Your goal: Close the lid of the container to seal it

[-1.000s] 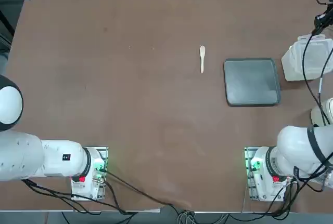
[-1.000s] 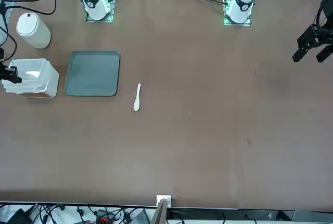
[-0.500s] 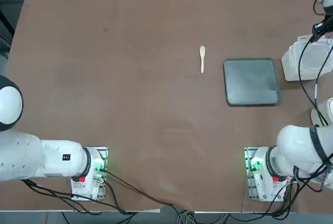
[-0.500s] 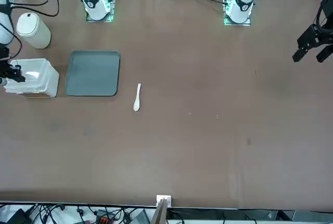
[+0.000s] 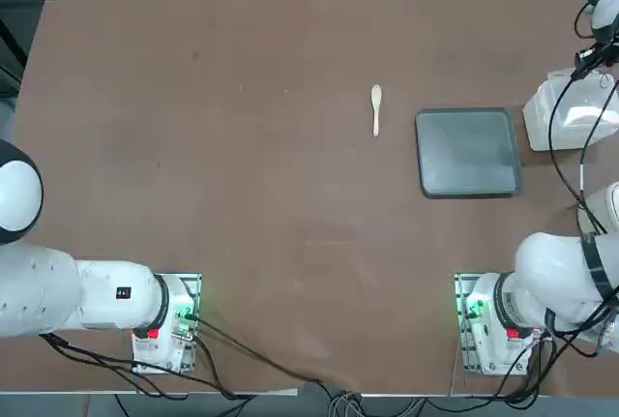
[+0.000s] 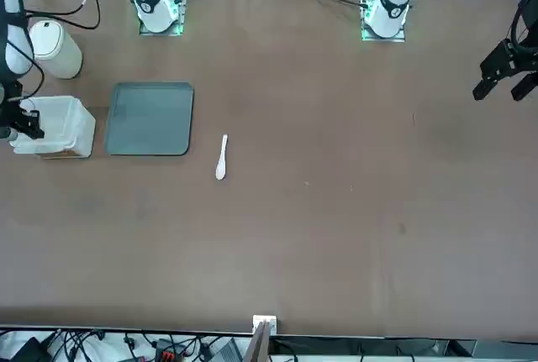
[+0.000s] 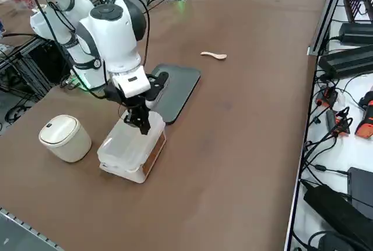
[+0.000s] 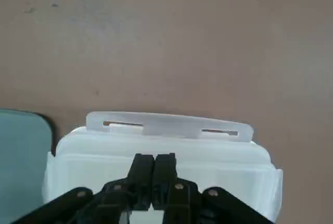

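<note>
You see the right pincer (image 7: 141, 122), fingers pressed together, above the lid (image 7: 129, 140) of the container (image 7: 140, 161) at the right edge of the brown desk (image 5: 242, 175). Just beside it lies the dark grey tray (image 5: 468, 152), then a small spoon (image 5: 376, 108); a round cream vessel (image 7: 64, 138) stands near. The top view cuts off part of the container.
</note>
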